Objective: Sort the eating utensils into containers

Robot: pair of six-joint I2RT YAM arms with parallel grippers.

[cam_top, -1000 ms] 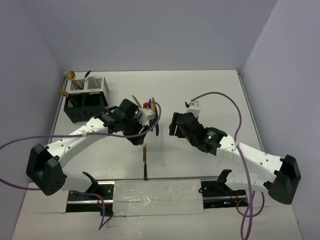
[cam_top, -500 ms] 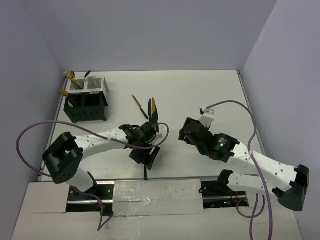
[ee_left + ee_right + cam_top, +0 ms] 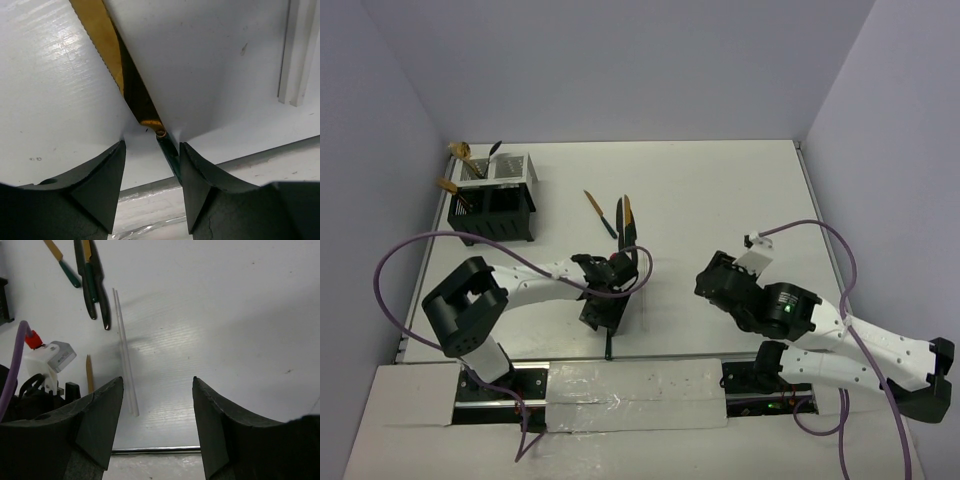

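Observation:
A knife with a gold serrated blade (image 3: 107, 50) and a dark handle (image 3: 170, 155) lies near the table's front edge (image 3: 610, 345). My left gripper (image 3: 603, 310) (image 3: 152, 147) is down over it, open. The handle runs between the fingers against the right one, with a gap to the left one. Farther back lie loose utensils: a gold and green one (image 3: 592, 205) (image 3: 62, 262) and a dark cluster (image 3: 625, 220) (image 3: 92, 285). The black caddy (image 3: 492, 210) at the back left holds a few utensils (image 3: 460, 150). My right gripper (image 3: 712, 283) (image 3: 157, 382) hangs open over bare table.
A thin white stick (image 3: 125, 350) lies between the two grippers, right of the knife's tip (image 3: 89, 372). A metal strip (image 3: 640, 362) runs along the front edge. White walls close in the table on the left, back and right.
The left arm pulled back from the loose utensils toward the front and came down over the knife, its jaws narrowing. The right arm drew back toward the front right.

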